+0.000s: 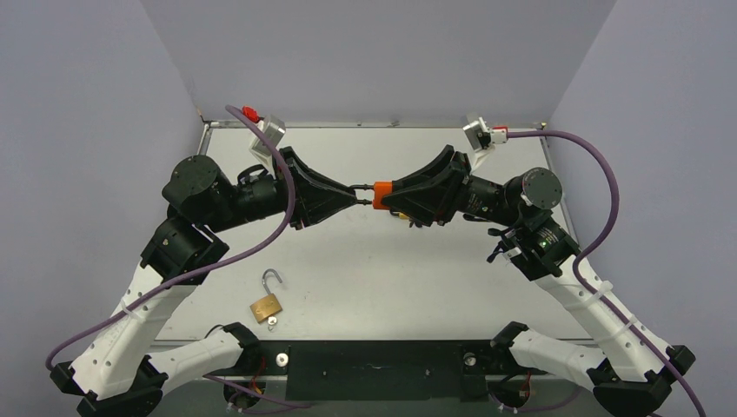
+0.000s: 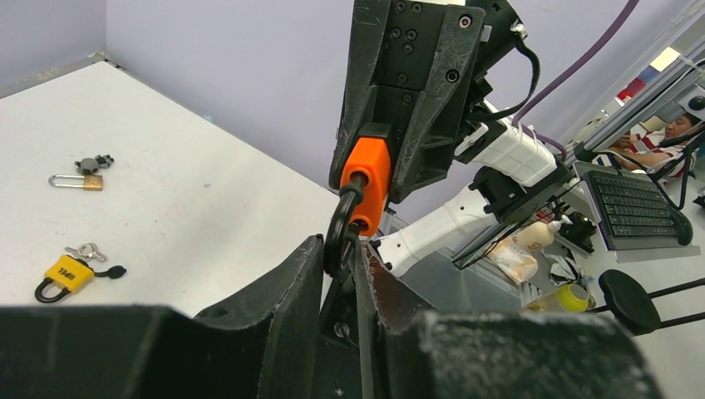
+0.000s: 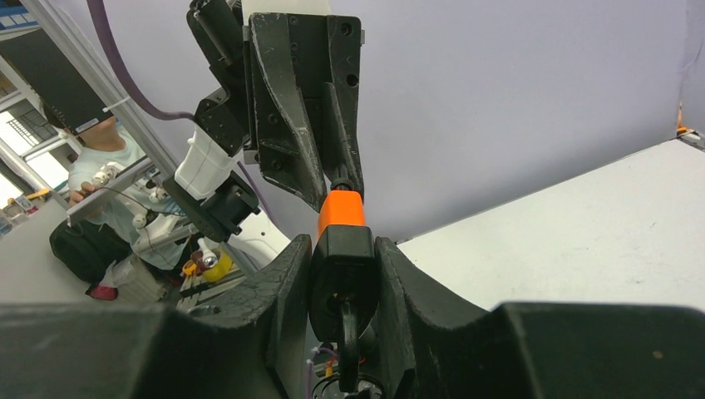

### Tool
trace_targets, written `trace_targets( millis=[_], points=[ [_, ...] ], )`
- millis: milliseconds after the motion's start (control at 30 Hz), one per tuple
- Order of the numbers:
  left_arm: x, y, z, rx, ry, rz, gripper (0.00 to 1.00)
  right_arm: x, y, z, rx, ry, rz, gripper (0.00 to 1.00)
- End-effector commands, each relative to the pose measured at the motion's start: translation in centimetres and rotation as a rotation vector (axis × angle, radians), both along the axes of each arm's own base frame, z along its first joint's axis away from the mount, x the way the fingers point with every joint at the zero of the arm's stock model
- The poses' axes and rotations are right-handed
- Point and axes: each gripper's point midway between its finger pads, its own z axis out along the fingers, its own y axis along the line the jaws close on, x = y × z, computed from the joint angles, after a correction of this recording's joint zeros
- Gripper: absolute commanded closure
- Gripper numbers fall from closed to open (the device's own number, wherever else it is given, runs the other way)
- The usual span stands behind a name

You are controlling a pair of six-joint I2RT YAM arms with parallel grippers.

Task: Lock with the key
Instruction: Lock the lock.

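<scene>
An orange padlock (image 1: 381, 195) hangs in mid-air between my two grippers, above the middle of the table. My left gripper (image 1: 358, 194) is shut on its black shackle (image 2: 337, 229), which sits between the fingertips in the left wrist view, with the orange body (image 2: 367, 176) just beyond. My right gripper (image 1: 393, 196) is shut on the padlock's black lower end (image 3: 342, 264).
A brass padlock (image 1: 267, 304) with an open shackle lies near the table's front edge with a small key (image 1: 272, 322). The left wrist view shows a yellow padlock (image 2: 66, 274) with keys and a small brass padlock (image 2: 79, 181) on the white table (image 2: 183, 208).
</scene>
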Motion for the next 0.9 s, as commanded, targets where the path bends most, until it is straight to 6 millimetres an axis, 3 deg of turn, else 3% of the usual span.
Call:
trace_targets(
  millis=[0, 200, 867],
  points=[
    [-0.6, 0.4, 1.6, -0.024, -0.051, -0.011, 0.83, -1.0, -0.5, 1.8, 0.045, -0.070, 0.016, 1.00],
    [-0.3, 0.1, 1.2, -0.024, -0.045, -0.016, 1.00, -0.9, -0.2, 1.4, 0.033, -0.065, 0.024, 1.00],
    [-0.3, -1.6, -0.4, -0.059, 0.004, -0.098, 1.00, -0.1, 1.3, 0.7, 0.022, -0.032, 0.006, 1.00]
  ],
)
